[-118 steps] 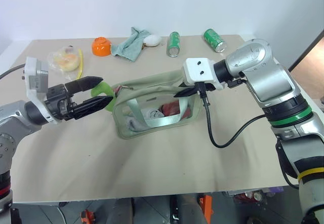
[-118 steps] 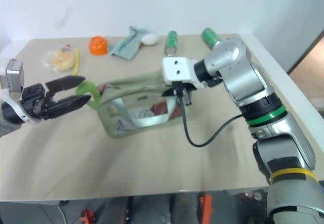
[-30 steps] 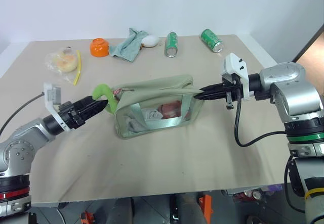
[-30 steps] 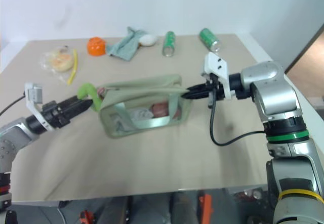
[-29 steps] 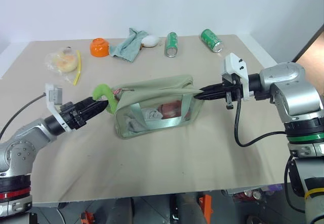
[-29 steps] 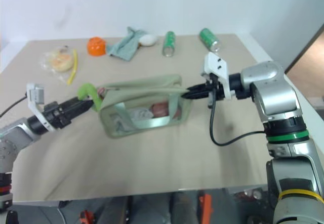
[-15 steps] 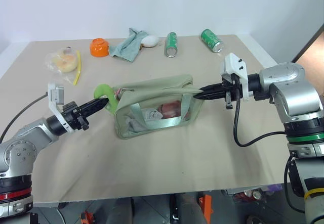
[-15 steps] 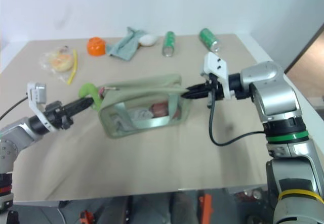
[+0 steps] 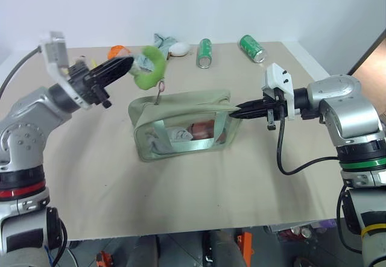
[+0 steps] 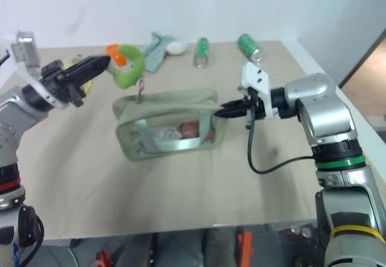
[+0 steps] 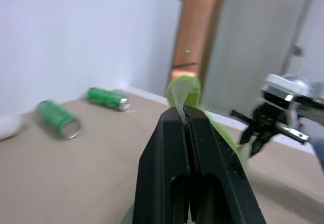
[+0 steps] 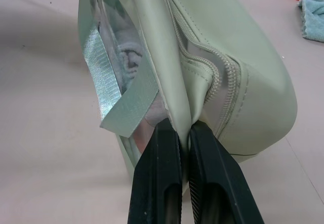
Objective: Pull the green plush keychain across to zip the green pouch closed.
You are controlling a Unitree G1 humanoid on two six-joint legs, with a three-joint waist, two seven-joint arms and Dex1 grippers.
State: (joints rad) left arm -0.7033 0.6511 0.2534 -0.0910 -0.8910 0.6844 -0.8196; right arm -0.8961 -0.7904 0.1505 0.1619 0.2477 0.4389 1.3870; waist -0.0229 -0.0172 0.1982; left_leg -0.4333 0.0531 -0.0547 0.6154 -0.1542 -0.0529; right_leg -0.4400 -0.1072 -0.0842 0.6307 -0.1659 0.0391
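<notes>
left end effector [image 9: 128, 64] is up above the desk [image 9: 199, 194] and its black fingers are pressed together on the green plush keychain [image 9: 151, 67], pinching one end of that curved lime plush. the plush hangs in the air over the left end of the green pouch [image 9: 184, 125], with a thin link and small metal ring [image 9: 160, 89] dropping from it to the pouch's top edge. in the left wrist view the two fingers [image 11: 210, 148] sit flush with a sliver of green plush poking out between their tips.

on the other side, the right end effector [image 9: 233, 113] comes in roughly level from the right, fingers squeezed tight on the fabric at the right end of the pouch. the right wrist view has it nicely: the pads [image 12: 161, 148] nip the pale green seam right beside the end of the zipper [image 12: 223, 90], a light green strap [image 12: 129, 102] just beside them.

the pouch stands upright in the middle of the desk, clear front panel facing the camera, contents visible inside.

along the far edge of the desk: an orange bowl [image 9: 118, 50] partly behind the left end effector, a teal cloth [image 9: 161, 40], a white object [image 9: 178, 49] beside it, and two green cans [image 9: 205, 52] lying on their sides, well apart from the pouch.
</notes>
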